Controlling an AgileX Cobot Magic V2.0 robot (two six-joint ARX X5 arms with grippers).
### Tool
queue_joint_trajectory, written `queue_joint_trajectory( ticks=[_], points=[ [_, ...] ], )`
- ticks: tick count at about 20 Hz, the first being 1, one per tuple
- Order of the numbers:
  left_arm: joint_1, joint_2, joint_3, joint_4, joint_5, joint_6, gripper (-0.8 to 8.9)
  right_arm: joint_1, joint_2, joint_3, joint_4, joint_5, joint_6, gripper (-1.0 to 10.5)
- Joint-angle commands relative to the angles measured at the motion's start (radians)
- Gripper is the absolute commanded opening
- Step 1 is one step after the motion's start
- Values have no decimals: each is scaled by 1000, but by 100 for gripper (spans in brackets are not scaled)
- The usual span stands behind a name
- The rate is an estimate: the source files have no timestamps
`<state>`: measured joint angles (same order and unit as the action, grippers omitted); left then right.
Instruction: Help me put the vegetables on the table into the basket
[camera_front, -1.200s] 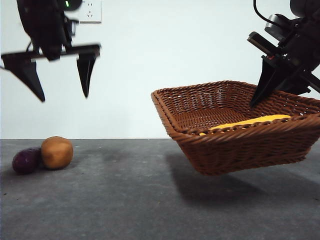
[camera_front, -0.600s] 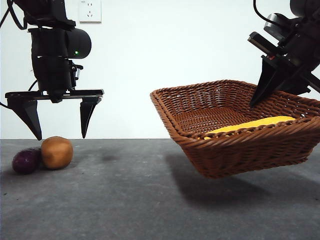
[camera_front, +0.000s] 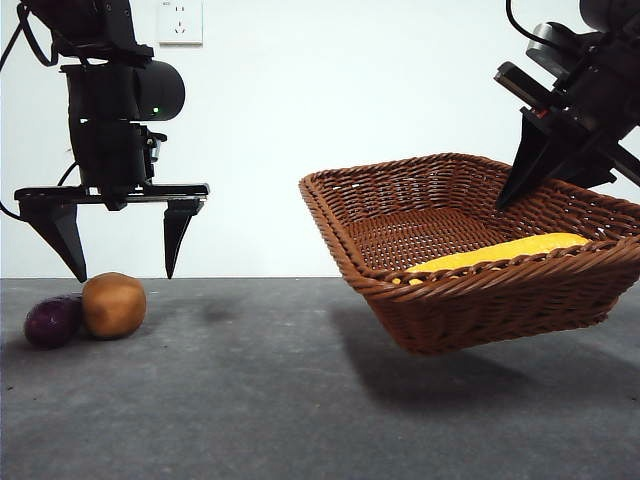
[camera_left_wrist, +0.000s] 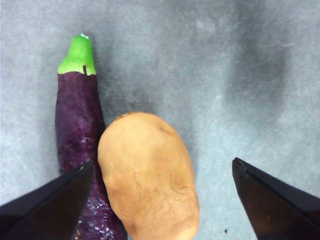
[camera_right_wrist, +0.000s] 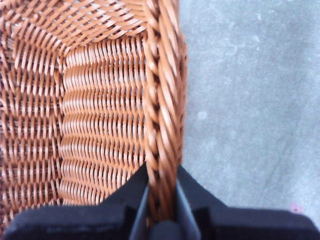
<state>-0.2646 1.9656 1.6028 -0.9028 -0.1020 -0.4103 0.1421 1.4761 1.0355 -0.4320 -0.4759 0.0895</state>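
Left tool (camera_front: 124, 275): seen at the upper left of the front view, hanging above the potato and eggplant, tips clear of both; its jaws are spread wide and nothing is held. In the left wrist view (camera_left_wrist: 160, 200) the potato lies between the two jaws.
Right tool (camera_front: 510, 195): seen at the upper right of the front view, reaching down onto the far rim of the basket; in the right wrist view (camera_right_wrist: 161, 200) its jaws are pinched tight on the braided rim, one jaw inside the wall and one outside.
Basket (camera_front: 480, 290): held off the table at the right of the front view, tilted, with its shadow cast on the surface beneath; the woven inner wall and rim (camera_right_wrist: 162, 100) fill the left part of the right wrist view.
Corn cob (camera_front: 500, 252): lying inside the basket, seen as a long yellow strip just above the near rim.
Potato (camera_front: 113, 304): resting on the table at the lower left of the front view, touching the eggplant (camera_left_wrist: 145, 175).
Eggplant (camera_front: 52, 320): lying on the table just left of the potato, its green stem visible in the left wrist view (camera_left_wrist: 77, 125).
Table (camera_front: 250, 400): dark grey, mottled, filling the lower part of the front view.
Wall socket (camera_front: 180, 20): seen on the white wall at the top left of the front view.
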Motion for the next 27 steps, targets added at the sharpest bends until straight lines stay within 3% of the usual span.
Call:
queue_joint_trajectory(
  ticks=[1,5,6,9,11,13,16,22,27],
  points=[
    [0,37,-5,-4,-3,-8,463,1,-10,4,16,-14,4,-8],
    [-12,66,-5,9,-3,-8,461,1,-10,4,16,-14,2,-8],
    [-12,66,-5,14,-3,-8,410,1,-10,4,20,-14,3,-8],
    [-12,66,-5,26,8,-3,91,1,-10,4,23,-14,2,-8],
    [-14,66,-5,50,34,3,-8,1,-10,4,29,-14,3,-8],
    [-16,66,-5,68,53,7,-8,1,-10,4,28,-14,3,-8],
    [-16,56,-4,121,163,80,-8,1,-9,4,20,14,3,-8],
    [-43,-133,-4,132,325,365,-7,3,18,3,-18,37,45,-8],
    [-200,-336,-6,85,354,552,-6,62,54,3,-10,38,125,-8]
  ],
)
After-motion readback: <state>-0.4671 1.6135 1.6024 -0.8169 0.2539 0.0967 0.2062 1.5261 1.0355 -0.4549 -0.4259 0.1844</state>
